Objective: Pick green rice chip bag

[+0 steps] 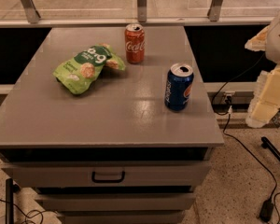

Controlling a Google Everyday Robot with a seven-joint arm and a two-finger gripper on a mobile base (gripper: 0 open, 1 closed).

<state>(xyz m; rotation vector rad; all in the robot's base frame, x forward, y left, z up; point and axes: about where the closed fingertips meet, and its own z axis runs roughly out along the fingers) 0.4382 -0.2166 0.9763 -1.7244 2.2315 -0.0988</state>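
Note:
The green rice chip bag (87, 67) lies flat on the far left part of the grey cabinet top (107, 111), tilted with its top end toward the red can. It is light green with white lettering and pictures of pale rice cakes. My gripper (267, 99) is at the right edge of the view, pale and blurred, off the cabinet's right side and well away from the bag. It holds nothing that I can see.
A red Coca-Cola can (134, 43) stands upright just right of the bag. A blue Pepsi can (178, 87) stands upright at middle right. The cabinet has drawers (107, 175) in front. Cables (242, 143) run over the floor at right. A window rail (140, 20) runs behind.

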